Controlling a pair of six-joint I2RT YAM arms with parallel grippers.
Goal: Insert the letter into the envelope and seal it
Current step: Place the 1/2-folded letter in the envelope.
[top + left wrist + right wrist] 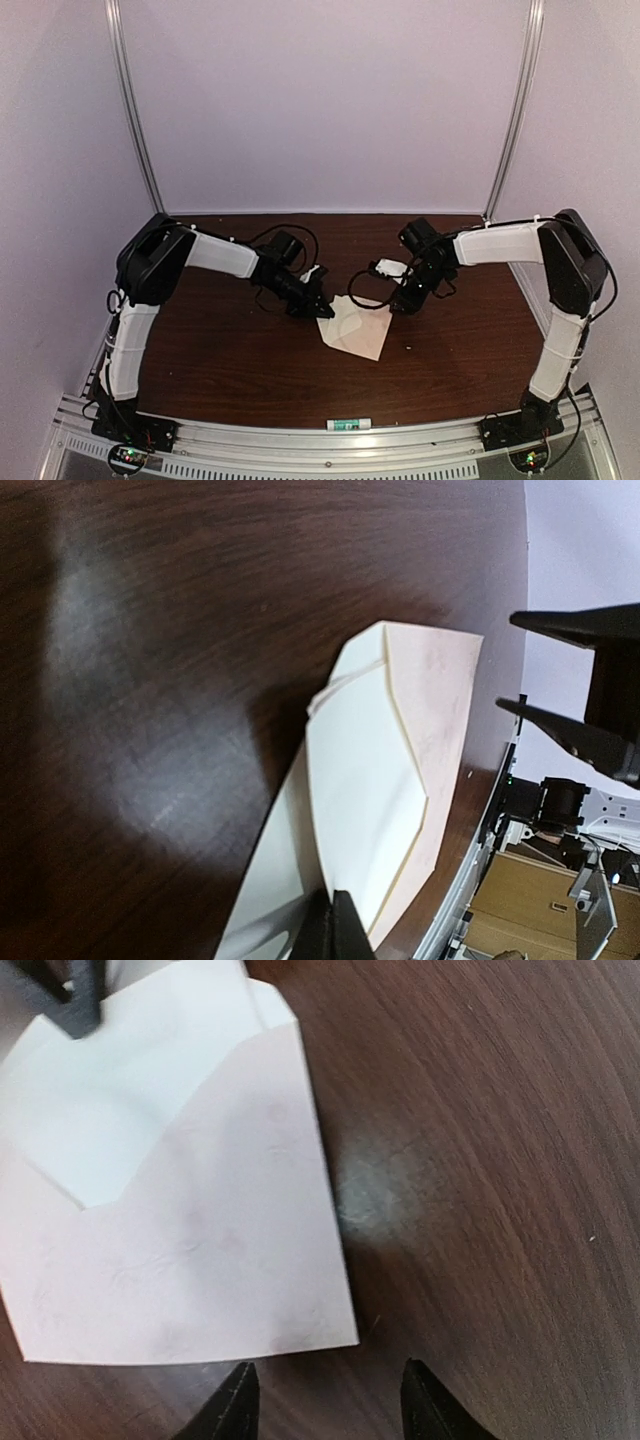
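Right wrist view: right pincer (325,1392) open beside envelope (210,1270), letter (110,1110) seemingly inside.

No text, brand, number or sign can be read. Whatever is printed on the small white-and-green sticker (347,425) on the silver metal rail (250,437) is too small to be deciphered.

A cream envelope (358,330) was seen lying flat near the middle of a dark wooden table (230,360). The left gripper (312,306) was found at its far left corner, and the right gripper (402,304) just beside its far right edge. A pale speck (408,347) was noted to the right of the envelope.
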